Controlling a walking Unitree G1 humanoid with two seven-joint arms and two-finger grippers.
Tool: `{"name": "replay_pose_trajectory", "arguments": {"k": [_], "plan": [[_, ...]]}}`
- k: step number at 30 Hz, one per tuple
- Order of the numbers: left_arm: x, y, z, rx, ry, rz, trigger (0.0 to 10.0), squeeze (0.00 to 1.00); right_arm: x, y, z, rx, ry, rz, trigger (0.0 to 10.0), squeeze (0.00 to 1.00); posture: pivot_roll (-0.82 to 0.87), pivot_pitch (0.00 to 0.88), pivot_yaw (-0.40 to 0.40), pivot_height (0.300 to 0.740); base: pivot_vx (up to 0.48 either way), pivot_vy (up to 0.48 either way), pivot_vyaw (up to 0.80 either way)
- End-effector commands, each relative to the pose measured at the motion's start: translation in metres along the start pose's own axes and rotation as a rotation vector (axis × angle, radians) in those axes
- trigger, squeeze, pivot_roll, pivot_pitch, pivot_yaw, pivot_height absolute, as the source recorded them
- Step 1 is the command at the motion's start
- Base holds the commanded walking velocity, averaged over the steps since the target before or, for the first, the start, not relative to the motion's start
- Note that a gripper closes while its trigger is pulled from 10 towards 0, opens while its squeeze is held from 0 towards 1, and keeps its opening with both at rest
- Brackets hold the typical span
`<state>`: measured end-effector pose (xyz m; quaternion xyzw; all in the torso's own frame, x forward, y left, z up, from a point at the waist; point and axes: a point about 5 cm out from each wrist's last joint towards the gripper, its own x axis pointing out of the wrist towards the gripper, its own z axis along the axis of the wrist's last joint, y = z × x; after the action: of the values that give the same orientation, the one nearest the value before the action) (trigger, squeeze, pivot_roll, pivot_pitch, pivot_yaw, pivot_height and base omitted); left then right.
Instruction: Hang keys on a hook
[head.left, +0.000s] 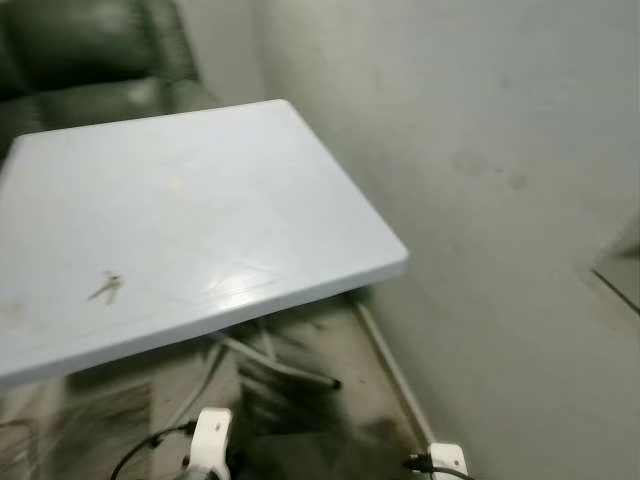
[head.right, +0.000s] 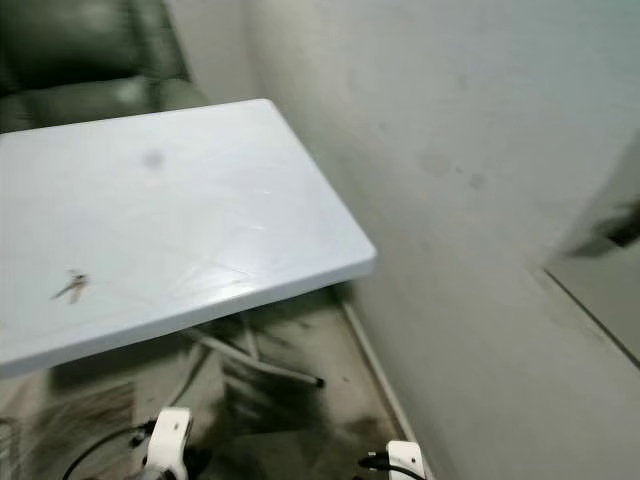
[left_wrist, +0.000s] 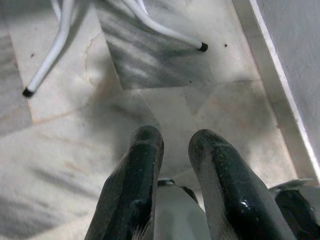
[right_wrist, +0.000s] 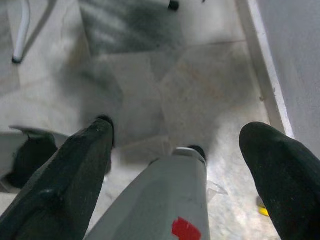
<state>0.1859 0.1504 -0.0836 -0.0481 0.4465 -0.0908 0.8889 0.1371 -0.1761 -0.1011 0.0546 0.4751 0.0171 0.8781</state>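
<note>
A small bunch of keys (head.left: 107, 287) lies flat on the white table (head.left: 220, 190), near its front left part. Both arms hang low beside the table's legs, well below the tabletop and away from the keys. My left gripper (left_wrist: 175, 137) points down at the marble floor, its two black fingers close together with nothing between them. My right gripper (right_wrist: 181, 129) also points at the floor, its fingers spread wide and empty. I see a dark hook-like thing on the grey wall (head.left: 500, 150), at the right edge of my view.
The table's thin white legs (left_wrist: 50, 55) splay out over the marbled floor (left_wrist: 165, 70). A dark green armchair (head.left: 90, 50) stands behind the table. The wall runs close along the right, with a skirting strip (right_wrist: 262, 65) and a framed panel (head.right: 600, 300) low on it.
</note>
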Motion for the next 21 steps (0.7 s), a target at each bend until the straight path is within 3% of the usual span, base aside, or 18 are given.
{"name": "replay_pose_trajectory", "arguments": {"k": [1,18,21], "plan": [[-0.0011,0.0026,-0.0037,0.024,0.024,0.001,10.0,0.0,-0.0001,-0.0003,-0.001,0.01,0.006,-0.007,10.0,0.0,-0.12,0.0,0.021,0.74,0.0,0.0,0.8],[-0.0008,-0.0007,-0.0065,0.062,0.051,-0.023,10.0,0.0,-0.0005,-0.0009,-0.0013,0.005,0.0,-0.012,10.0,0.0,-0.12,0.0,0.018,0.74,0.0,0.0,0.8],[-0.0009,-0.0008,-0.0069,0.061,0.051,-0.023,10.0,0.0,-0.0007,-0.0013,-0.0015,0.025,-0.005,-0.013,10.0,0.0,-0.12,0.0,0.02,0.74,0.0,0.0,0.0]]}}
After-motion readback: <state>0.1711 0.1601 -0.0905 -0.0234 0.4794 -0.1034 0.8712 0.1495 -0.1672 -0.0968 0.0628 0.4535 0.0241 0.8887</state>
